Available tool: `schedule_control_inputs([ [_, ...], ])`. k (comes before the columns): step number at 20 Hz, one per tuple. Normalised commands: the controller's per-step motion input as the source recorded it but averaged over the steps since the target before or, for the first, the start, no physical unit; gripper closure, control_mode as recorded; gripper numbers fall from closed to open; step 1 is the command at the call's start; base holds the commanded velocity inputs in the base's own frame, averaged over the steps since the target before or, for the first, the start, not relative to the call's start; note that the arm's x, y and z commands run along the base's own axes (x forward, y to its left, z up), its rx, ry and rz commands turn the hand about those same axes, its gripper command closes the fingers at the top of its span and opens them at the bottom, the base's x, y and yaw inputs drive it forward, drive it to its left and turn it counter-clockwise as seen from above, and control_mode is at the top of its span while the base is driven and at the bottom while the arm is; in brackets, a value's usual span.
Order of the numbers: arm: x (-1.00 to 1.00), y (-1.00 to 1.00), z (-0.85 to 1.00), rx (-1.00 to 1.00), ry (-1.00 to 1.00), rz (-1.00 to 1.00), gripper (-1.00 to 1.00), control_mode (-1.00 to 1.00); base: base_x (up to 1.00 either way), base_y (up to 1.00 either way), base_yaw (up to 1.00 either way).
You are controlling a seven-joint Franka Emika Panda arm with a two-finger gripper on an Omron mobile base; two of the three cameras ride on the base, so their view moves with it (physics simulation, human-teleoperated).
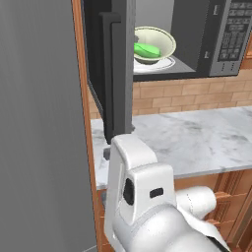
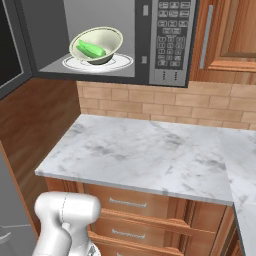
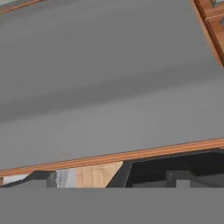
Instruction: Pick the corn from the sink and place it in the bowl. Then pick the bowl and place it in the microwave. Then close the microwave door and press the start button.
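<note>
The microwave [image 1: 231, 37] [image 2: 170, 35] stands open above the counter. Inside it, the pale bowl [image 1: 165, 42] [image 2: 109, 41] rests on the glass turntable plate [image 2: 120, 62], tilted, with the green corn [image 1: 146, 49] [image 2: 91, 49] lying in it. The microwave door [image 1: 110, 69] [image 2: 10, 45] is swung wide open to the left, its dark bar handle edge-on in the left base view. My gripper [image 3: 113, 179] is open, fingertips [image 3: 39, 178] far apart with nothing between them, close to the fridge's grey side by the door's lower edge. The sink is out of view.
The tall grey fridge [image 1: 39, 123] [image 3: 109, 87] stands left of the door, edged by a wood strip [image 1: 83, 128]. A marble counter [image 1: 197, 138] [image 2: 140, 150] lies under the microwave, with drawers [image 2: 130, 205] below and a wood wall cabinet [image 2: 225, 35] to the right.
</note>
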Motion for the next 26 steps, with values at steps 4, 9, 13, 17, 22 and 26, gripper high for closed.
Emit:
schedule_control_inputs([
  [4,0.31,0.00,0.08,0.00,0.01,-0.24,-1.00,-1.00,0.00,0.00,0.00],
  [9,0.32,0.00,0.06,0.00,0.06,-0.18,-1.00,-1.00,0.00,0.00,0.00],
  [13,0.29,0.00,0.00,0.00,0.09,-0.16,-1.00,-1.00,0.00,0.00,0.00],
  [17,0.38,-0.11,0.00,0.00,0.12,-0.20,-1.00,-1.00,0.00,0.00,0.00],
  [22,0.27,-0.36,0.08,0.05,0.05,-0.22,-1.00,-1.00,0.00,0.00,0.00],
  [26,0.00,-0.87,0.33,0.19,0.00,-0.18,-1.00,-1.00,0.00,0.00,0.00],
])
